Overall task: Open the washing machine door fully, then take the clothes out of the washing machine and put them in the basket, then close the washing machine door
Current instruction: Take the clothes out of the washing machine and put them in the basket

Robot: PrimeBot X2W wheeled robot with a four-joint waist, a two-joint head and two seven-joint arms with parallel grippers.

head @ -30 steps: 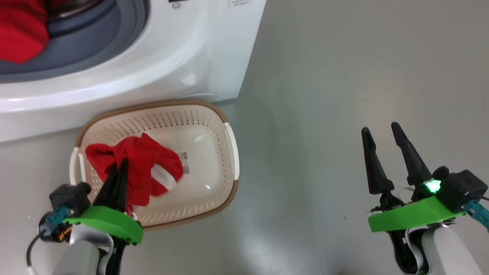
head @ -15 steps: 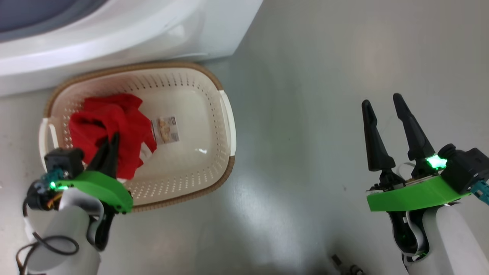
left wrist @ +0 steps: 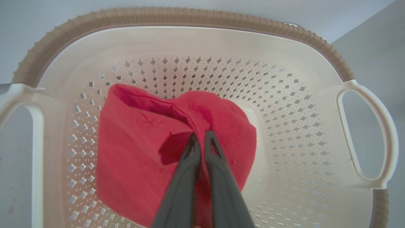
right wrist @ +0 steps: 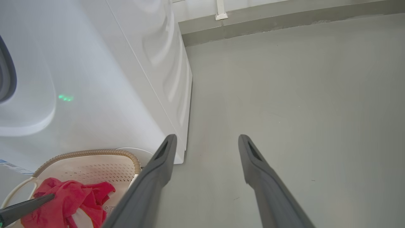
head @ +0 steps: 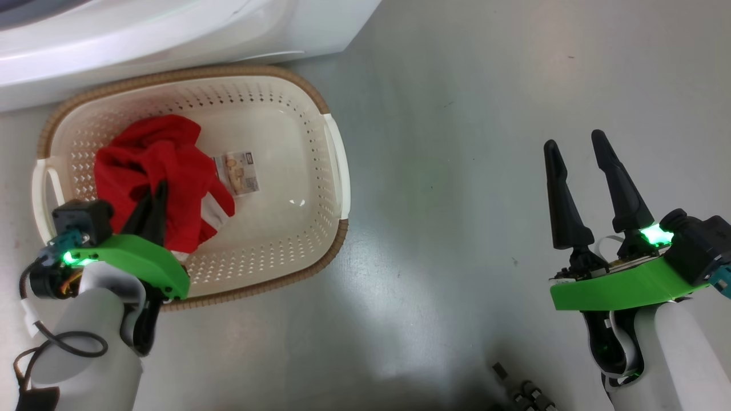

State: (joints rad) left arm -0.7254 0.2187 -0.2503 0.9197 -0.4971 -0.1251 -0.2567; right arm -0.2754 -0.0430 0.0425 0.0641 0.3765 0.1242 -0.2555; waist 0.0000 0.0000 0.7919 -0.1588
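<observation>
The placing step is in hand. The left tool (head: 153,194), pinched shut on a fold of the red clothes (head: 154,154), holds them low inside the basket (head: 188,74), toward its left-handle end, on the floor just before the washing machine (head: 171,28). The right tool (head: 574,142) gapes wide, empty. Next, I judge, the left jaws must part to drop the bundle.

Basket (left wrist: 196,41): cream plastic, smooth, slight gloss, perforated walls; brown rim ribbed, woven look.
Clothes (left wrist: 133,152): red cloth, soft, matt.
Washing machine (right wrist: 95,79): white casing, glossy, smooth.
Floor (head: 457,171): grey, smooth, dull sheen.
Label sticker (head: 240,173): paper-like, printed.
</observation>
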